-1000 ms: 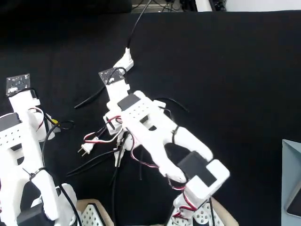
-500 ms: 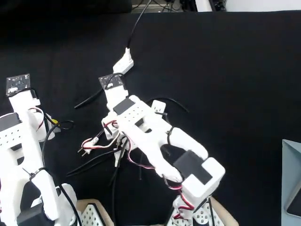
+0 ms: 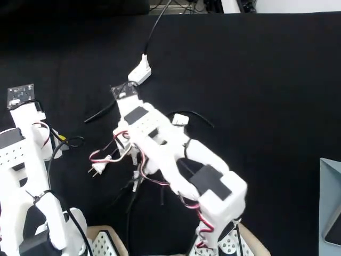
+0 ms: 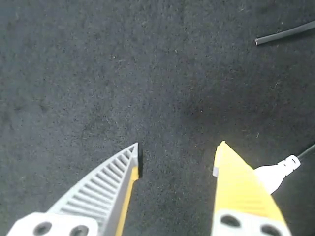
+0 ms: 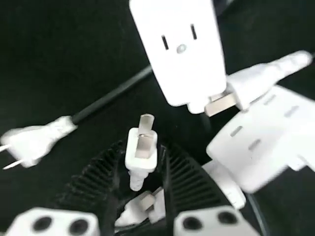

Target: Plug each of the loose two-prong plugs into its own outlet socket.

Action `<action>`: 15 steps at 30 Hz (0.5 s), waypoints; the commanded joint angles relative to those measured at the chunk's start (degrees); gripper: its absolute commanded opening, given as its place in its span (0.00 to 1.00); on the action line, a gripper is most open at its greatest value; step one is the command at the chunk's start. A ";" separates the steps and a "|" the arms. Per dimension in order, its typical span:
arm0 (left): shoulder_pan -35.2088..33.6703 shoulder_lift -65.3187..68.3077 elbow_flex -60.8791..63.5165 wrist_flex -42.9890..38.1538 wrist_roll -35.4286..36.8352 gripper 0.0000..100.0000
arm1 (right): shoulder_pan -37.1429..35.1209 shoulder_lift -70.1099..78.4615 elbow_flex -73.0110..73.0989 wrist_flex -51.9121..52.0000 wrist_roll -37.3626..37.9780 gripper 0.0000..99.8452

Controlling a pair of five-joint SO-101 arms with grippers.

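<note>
A black cloth covers the table (image 3: 277, 106), and both arms rise from its near edge. At about 7 o'clock in the high view stands the left arm (image 3: 24, 154). The left gripper (image 4: 179, 147) hangs over bare cloth with its fingers spread apart and nothing between them. A white plug body (image 4: 275, 172) lies just beside its yellow finger (image 4: 236, 182), and the cut end of a black cable (image 4: 285, 35) lies farther out. The right arm (image 3: 160, 144) stretches from 6 o'clock toward the middle of the table. At its 9 o'clock side a loose two-prong plug (image 3: 97, 169) rests on the cloth, its prongs pointing toward 8 o'clock and its black lead trailing back under the arm. A small white block (image 3: 180, 119) sits just beside the arm at its 3 o'clock side. The right gripper (image 5: 141, 153) is clamped on a white two-prong plug (image 5: 141, 142), held upright between the black ribbed fingers (image 5: 106, 169). Its prongs face the outlet block (image 5: 179, 49) and stop short of it. Another white plug (image 5: 256, 78) lies against that block's corner with one prong showing, and a second socket block (image 5: 256, 142) lies near it. From overhead the outlet block (image 3: 140, 70) sits at 12 o'clock of the right arm's tip, and its black cord (image 3: 157, 24) runs off toward the far edge.
</note>
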 commanded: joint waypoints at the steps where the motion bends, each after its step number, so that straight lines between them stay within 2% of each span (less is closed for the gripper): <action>1: -0.40 -0.79 -0.22 -0.79 0.79 0.25 | 0.79 -10.24 -4.53 2.29 -0.18 0.01; 9: -0.57 -0.79 -0.22 -0.79 0.79 0.25 | 7.82 -29.58 -3.91 2.37 -0.62 0.01; 15: -0.66 -0.79 -0.22 -0.79 0.79 0.25 | 17.32 -42.51 6.73 1.93 0.35 0.01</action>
